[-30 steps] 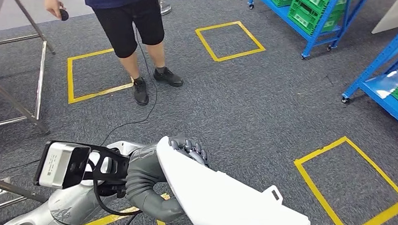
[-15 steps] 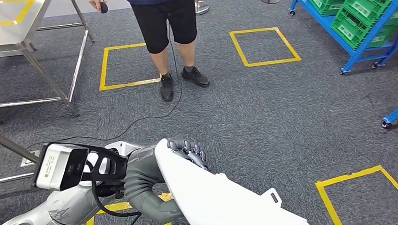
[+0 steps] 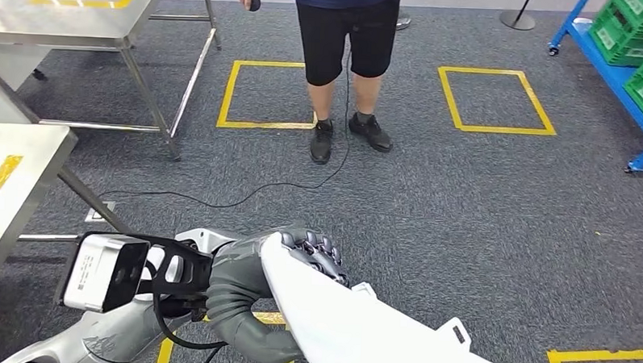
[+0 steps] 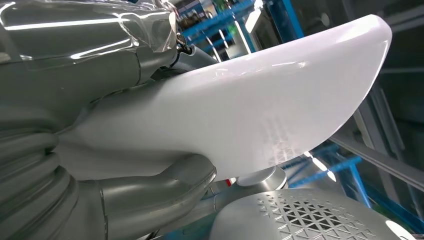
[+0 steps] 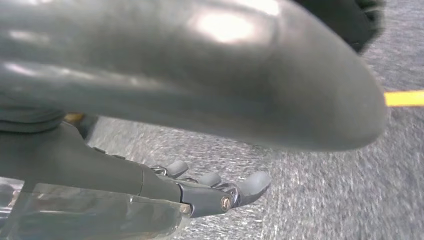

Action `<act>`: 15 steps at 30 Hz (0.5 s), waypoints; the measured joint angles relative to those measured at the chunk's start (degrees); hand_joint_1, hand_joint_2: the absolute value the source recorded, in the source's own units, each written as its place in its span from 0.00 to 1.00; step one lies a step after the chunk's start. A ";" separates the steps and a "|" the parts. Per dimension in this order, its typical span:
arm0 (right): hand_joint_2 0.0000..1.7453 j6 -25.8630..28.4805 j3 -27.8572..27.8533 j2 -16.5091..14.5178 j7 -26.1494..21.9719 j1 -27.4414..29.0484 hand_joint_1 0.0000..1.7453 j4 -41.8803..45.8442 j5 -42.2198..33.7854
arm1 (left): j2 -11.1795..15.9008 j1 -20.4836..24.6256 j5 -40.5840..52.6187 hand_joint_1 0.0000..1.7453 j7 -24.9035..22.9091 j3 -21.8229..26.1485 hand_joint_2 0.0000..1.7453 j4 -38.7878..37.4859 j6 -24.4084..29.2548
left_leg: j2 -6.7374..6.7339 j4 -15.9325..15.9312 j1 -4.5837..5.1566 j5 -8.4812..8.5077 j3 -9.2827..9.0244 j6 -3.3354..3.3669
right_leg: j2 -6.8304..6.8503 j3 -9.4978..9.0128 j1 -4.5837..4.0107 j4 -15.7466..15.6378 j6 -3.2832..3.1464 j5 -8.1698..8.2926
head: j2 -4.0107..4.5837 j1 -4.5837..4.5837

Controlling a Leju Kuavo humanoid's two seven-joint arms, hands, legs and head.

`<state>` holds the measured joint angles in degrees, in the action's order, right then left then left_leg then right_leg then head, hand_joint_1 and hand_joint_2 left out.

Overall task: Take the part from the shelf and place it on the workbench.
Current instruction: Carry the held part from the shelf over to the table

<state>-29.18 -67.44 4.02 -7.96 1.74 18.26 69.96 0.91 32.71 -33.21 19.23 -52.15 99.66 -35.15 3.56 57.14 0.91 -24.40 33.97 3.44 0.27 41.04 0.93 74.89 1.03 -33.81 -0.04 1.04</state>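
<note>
My left hand (image 3: 312, 254) grips a large white curved plastic part (image 3: 361, 328) at its near end, in front of my body at the bottom of the head view. In the left wrist view the part (image 4: 240, 105) lies across the hand (image 4: 145, 195), with the thick thumb pressed under it. A steel workbench top (image 3: 16, 179) with a yellow stripe juts in at the left edge, and a second steel table (image 3: 74, 11) stands behind it. My right hand (image 5: 200, 192) hangs above the carpet, fingers stretched out with nothing in them.
A person (image 3: 347, 37) in dark shorts stands ahead, holding a small black device, and a black cable (image 3: 245, 191) trails across the grey carpet. Yellow taped squares (image 3: 269, 95) mark the floor. A blue shelf with green bins (image 3: 641, 55) stands at the far right.
The camera has turned left: the person and floor squares slid right, the blue shelves nearly left the picture, and the steel tables came in. My left hand holds the part as before.
</note>
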 joint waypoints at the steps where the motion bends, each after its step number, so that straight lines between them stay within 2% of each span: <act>1: 0.00 -0.16 -0.01 -0.07 -0.03 0.09 0.00 0.25 0.08 | 0.01 -0.03 -0.03 1.00 0.00 -0.10 1.00 -0.02 0.00 | 1.02 0.06 -0.05 -0.11 -0.14 -0.12 | -0.14 -0.10 0.22 -1.57 0.59 1.34 | 0.00 0.00; 3: 0.00 -0.54 -0.03 -0.21 -0.09 0.14 0.00 0.74 0.15 | 0.01 -0.03 -0.09 1.00 0.00 -0.26 1.00 -0.04 0.00 | 2.82 0.41 -0.25 -0.56 -0.42 -0.58 | -1.64 -2.93 0.81 -9.43 1.76 5.53 | 0.00 -0.04; 4: 0.00 -0.70 -0.06 -0.28 -0.12 0.14 0.00 0.96 0.20 | 0.01 -0.03 -0.13 1.00 0.00 -0.30 1.00 -0.05 0.00 | 3.65 0.71 -0.25 -0.89 -0.43 -0.92 | -2.59 -4.47 0.98 -12.98 1.85 7.18 | 0.00 -0.10; 5: 0.00 -0.81 -0.10 -0.35 -0.17 0.14 0.00 1.15 0.23 | 0.01 -0.03 -0.15 1.00 0.00 -0.31 1.00 -0.06 0.00 | 4.27 0.94 -0.25 -1.15 -0.34 -1.23 | -3.28 -5.49 1.00 -15.19 1.61 8.14 | 0.00 -0.17; 6: 0.00 -0.87 -0.13 -0.42 -0.22 0.10 0.00 1.31 0.28 | 0.04 -0.04 -0.17 1.00 0.01 -0.30 1.00 -0.07 0.01 | 4.80 1.06 -0.23 -1.31 -0.21 -1.48 | -3.50 -5.90 0.88 -15.87 1.08 8.38 | 0.00 -0.22; 8: 0.00 -0.89 -0.15 -0.64 -0.32 -0.06 0.00 1.61 0.39 | 0.16 -0.07 -0.20 1.00 0.01 -0.28 1.00 -0.08 0.01 | 5.41 1.15 -0.30 -1.52 0.02 -1.84 | -2.45 -6.16 0.70 -16.01 0.11 8.34 | 0.00 -0.25; 9: 0.00 -0.89 -0.15 -0.71 -0.36 -0.14 0.00 1.79 0.43 | 0.23 -0.04 -0.21 1.00 0.01 -0.26 1.00 -0.07 0.01 | 4.50 1.65 -0.27 -1.89 0.27 -2.08 | -1.90 -6.33 0.73 -16.08 -0.31 8.25 | 0.00 -0.18; 10: 0.00 -0.89 -0.16 -0.81 -0.39 -0.14 0.00 1.93 0.45 | 0.28 0.01 -0.21 1.00 0.01 -0.25 1.00 -0.07 0.01 | 2.87 2.95 -0.24 -2.66 0.89 -2.35 | -1.34 -6.54 0.77 -16.15 -0.68 8.15 | 0.00 -0.03; 12: 0.00 -0.89 -0.18 -0.88 -0.45 0.08 0.00 2.17 0.46 | 0.33 0.08 -0.24 1.00 0.04 -0.24 1.00 -0.06 0.00 | -1.24 9.22 -0.27 -5.65 3.96 -2.86 | -0.07 -7.01 0.57 -16.23 -1.39 7.74 | 0.00 0.24; 13: 0.00 -0.89 -0.19 -0.93 -0.45 0.26 0.00 2.21 0.47 | 0.37 0.04 -0.26 1.00 0.05 -0.25 1.00 -0.07 0.00 | -2.32 13.38 -0.44 -7.28 6.20 -3.02 | 0.68 -7.20 0.41 -16.23 -1.61 7.51 | 0.00 0.31; 14: 0.00 -0.89 -0.20 -0.94 -0.45 0.40 0.00 2.25 0.48 | 0.43 -0.03 -0.27 1.00 0.07 -0.26 1.00 -0.08 0.00 | -2.82 16.92 -0.62 -8.38 8.28 -3.12 | 1.50 -7.37 0.26 -16.22 -1.78 7.29 | 0.00 0.29; 15: 0.00 -0.89 -0.21 -0.95 -0.45 0.46 0.00 2.29 0.48 | 0.51 -0.11 -0.27 1.00 0.07 -0.27 1.00 -0.09 0.00 | -3.02 18.59 -0.75 -8.38 9.50 -3.16 | 2.31 -7.55 0.16 -16.22 -1.86 7.08 | 0.00 0.31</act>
<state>-30.08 -67.65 3.07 -8.41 2.20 20.55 70.44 1.42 32.60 -33.48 19.30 -52.42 99.57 -35.15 0.54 75.73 0.16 -32.77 43.48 0.29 2.58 33.50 1.09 58.67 -0.83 -26.73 -0.04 1.34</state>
